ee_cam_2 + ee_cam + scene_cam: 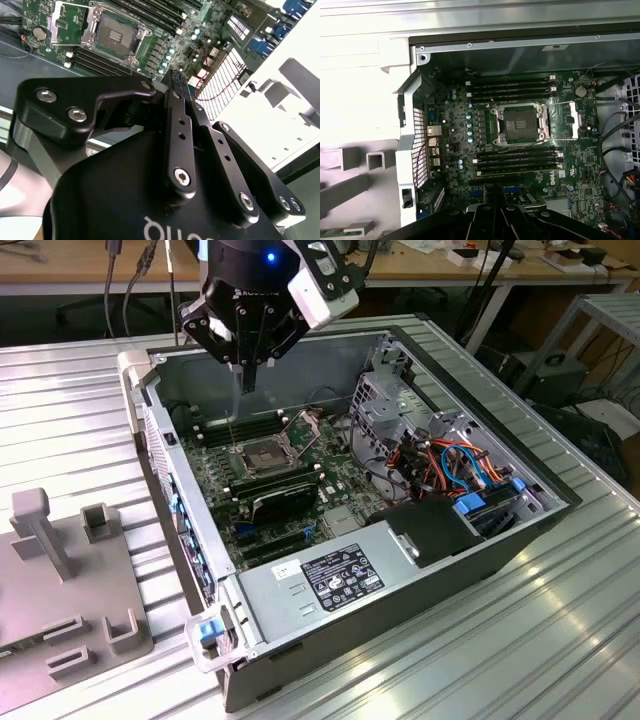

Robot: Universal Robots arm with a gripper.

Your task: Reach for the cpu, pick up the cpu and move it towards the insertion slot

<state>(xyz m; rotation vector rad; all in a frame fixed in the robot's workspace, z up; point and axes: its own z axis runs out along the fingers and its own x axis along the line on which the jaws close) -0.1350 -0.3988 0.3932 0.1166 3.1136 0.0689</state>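
Black pincer [248, 382] hangs over the open computer case [330, 360], tips pointing down at the green motherboard [450, 150]. Fingers are drawn together, with no gap between them in the exterior view or the second wrist view. Whether the cpu is nipped flat between the tips I cannot tell; the finger bodies hide that spot. Insertion slot [262, 455] lies below the tips and a little toward the near side of the case, apart from them in height and touching nothing. Its hinged metal frame [570, 117] is thrown open to one side of it. In both wrist views the slot's centre reads dark grey, so by my reading no pale chip is seated there. Memory slots [512, 87] run in long rows on either side of the slot, also beneath the pincer. Grey fixture [60, 580] stands outside the case, well away from the pincer, past the case wall. Judgement: with closed fingers poised above the board, the reach looks done. The pick-up is likely done too, though unconfirmed. The carry toward the slot is well advanced, leaving only the drop between tips and slot.
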